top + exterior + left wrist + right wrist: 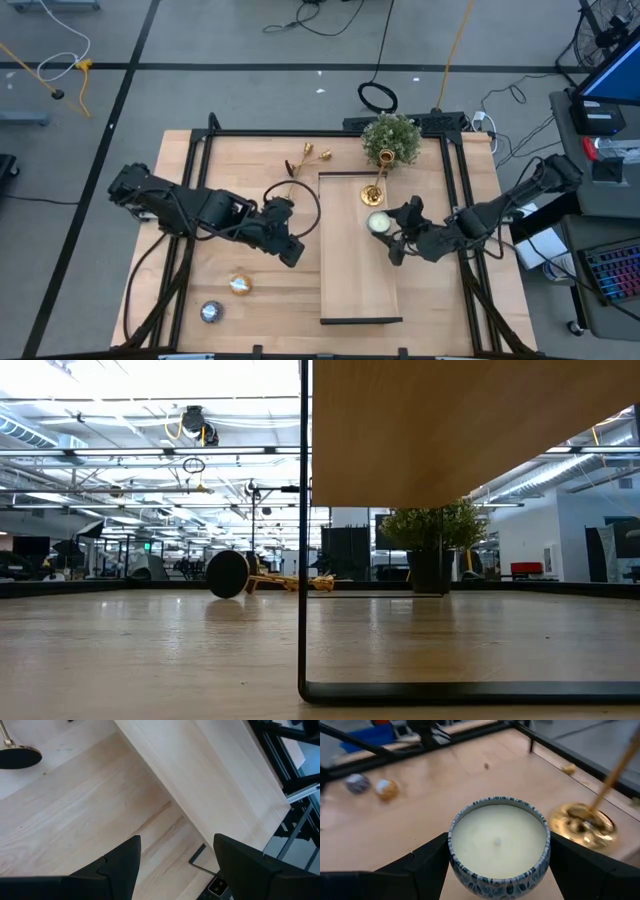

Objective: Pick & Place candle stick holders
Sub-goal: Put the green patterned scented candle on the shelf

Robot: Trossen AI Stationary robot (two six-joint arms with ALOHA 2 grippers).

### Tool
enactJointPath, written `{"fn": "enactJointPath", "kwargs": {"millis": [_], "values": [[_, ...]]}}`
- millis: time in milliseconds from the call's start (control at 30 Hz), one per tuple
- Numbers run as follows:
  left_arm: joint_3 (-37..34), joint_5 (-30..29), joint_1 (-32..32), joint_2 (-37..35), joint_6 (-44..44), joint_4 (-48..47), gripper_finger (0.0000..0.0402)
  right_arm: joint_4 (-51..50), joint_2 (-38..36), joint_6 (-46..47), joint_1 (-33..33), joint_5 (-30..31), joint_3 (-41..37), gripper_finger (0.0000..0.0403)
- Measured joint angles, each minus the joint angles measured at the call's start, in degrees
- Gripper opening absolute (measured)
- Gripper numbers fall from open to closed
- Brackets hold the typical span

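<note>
Your right gripper (495, 870) pinches a candle tin (498, 841) on the shelf (350, 285), just beside an upright gold holder (373, 192); a careless swing could knock that holder over or off the shelf edge. Your left gripper (175, 870) hangs spread over bare table (200, 280) with free room, and two holders (305, 160) lie near the plant (390, 140).

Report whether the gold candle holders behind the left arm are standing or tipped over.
Tipped over. Two candle holders lie flat on the table; the low view shows one base on edge.
</note>
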Motion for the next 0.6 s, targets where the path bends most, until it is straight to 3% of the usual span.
{"fn": "enactJointPath", "kwargs": {"millis": [300,600], "values": [[0.0,-1.58,-0.02,0.0,0.36,0.85,0.0253,-2.66,0.0,2.79,-1.5,-0.17,-0.1,0.029],[0.0,-2.93,0.0,0.0,1.06,1.82,0.0253,1.4,0.04,6.74,-2.41,-0.35,-3.92,0.029]]}}
